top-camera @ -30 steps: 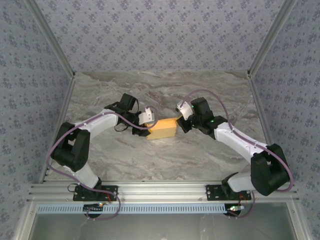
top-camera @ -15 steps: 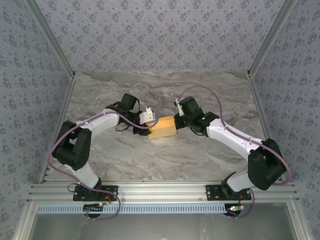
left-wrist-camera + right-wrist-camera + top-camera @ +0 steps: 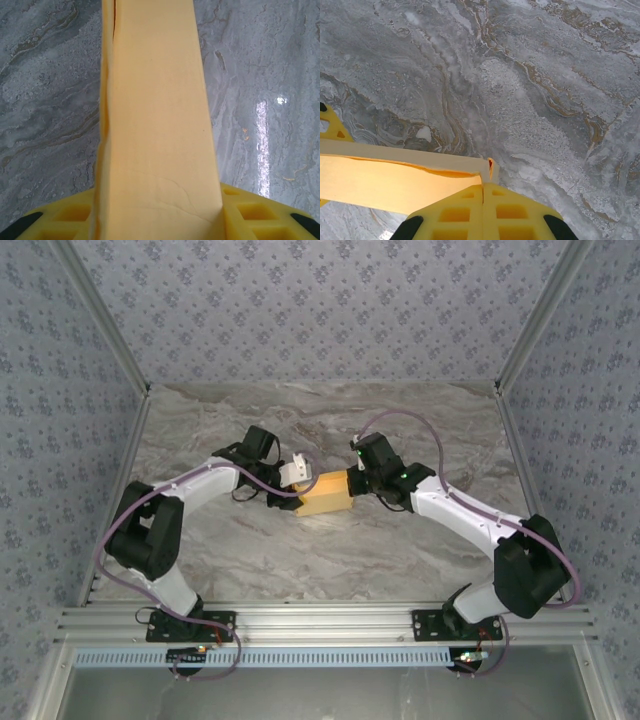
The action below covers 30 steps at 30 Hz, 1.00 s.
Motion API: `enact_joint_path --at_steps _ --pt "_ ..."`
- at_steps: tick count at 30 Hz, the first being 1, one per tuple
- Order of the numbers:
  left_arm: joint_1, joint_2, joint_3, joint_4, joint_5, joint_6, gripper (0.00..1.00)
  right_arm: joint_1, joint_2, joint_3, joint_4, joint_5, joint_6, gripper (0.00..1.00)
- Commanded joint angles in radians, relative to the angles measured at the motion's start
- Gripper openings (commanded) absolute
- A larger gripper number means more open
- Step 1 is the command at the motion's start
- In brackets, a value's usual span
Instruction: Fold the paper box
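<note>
The paper box (image 3: 326, 496) is plain yellow-orange, the table (image 3: 330, 560) grey marble with brown veins, the walls (image 3: 320, 310) blue-grey floral

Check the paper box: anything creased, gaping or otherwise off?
Two small things. The paper box, clamped in the left hand, has a faint crease across its panel near the grip. At the corner by the right hand, a flap edge bows and leaves a thin gap, not flush.

I'm seeing the left arm (image 3: 200, 480) and right arm (image 3: 465, 515) wearing white shells over black joints, purple cables (image 3: 392, 417) looping alongside; the fingers (image 3: 455, 217) are showing yellow, waffle-ribbed, black-cornered.
</note>
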Motion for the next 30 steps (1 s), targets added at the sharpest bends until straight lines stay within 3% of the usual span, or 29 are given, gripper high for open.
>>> enact_joint_path --at_steps 1,30 --pt "-0.004 0.016 0.018 -0.022 -0.040 -0.013 0.43 0.009 0.009 -0.002 -0.015 0.018 0.042 0.05" --pt "-0.010 0.015 0.020 -0.023 -0.058 -0.024 0.44 0.039 -0.022 -0.082 0.044 0.093 0.035 0.03"
